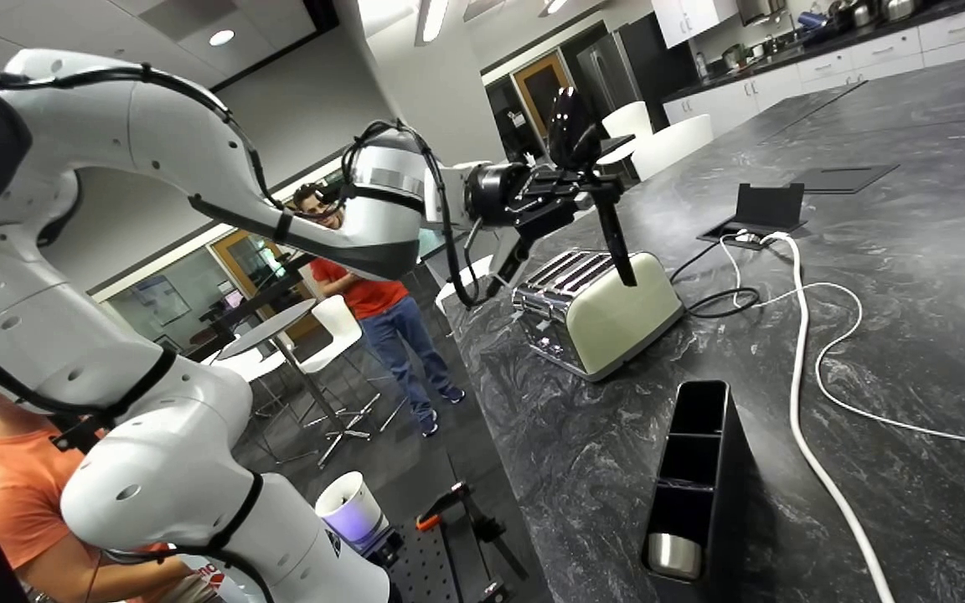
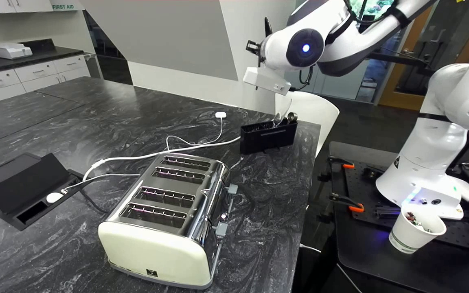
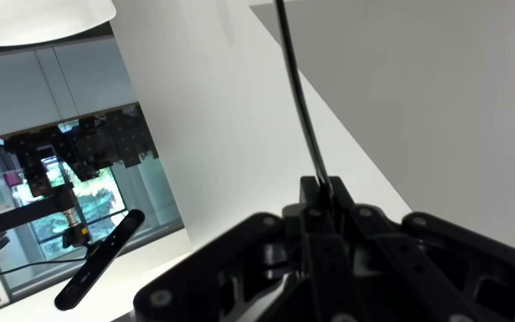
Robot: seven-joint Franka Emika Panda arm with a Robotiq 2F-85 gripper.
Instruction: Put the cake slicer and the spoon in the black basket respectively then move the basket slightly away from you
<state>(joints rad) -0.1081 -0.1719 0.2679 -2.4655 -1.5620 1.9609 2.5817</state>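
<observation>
Jaws pinch the black utensil point(image 1: 573, 138) by its thin shaft, below the broad glossy end; can't tell which of the 2 task utensils it is. Broad end up, hndl down, bit tilted, prob. so the hndl drops in first; tall narrow comps. suit that. It's high up, well above toaster point(image 1: 616, 322) & not touching; hndl just overlaps it by line of sight in an exterior view.

Black basket point(image 2: 267, 138) stands on the counter point(image 1: 583, 469) near toaster, bare gap btwn. Silver thing point(image 1: 675, 554) sits in the end comp. farthest from toaster; can't ID it. That comp. is prob. taken, so comps. toward toaster look the better target. Utensil's not in yet, so moving the basket prob. comes later.

Edges: basket end farthest from toaster is also nearest the counter edge, so little spare room there. White cord point(image 1: 796, 394) runs from beyond toaster past basket's side away from that edge; bare strip btwn cord & basket in an exterior view. Slight push away from edge shd be OK; too far prob. snags cord. For the carry, keep hndl above toaster top, then come straight down.
</observation>
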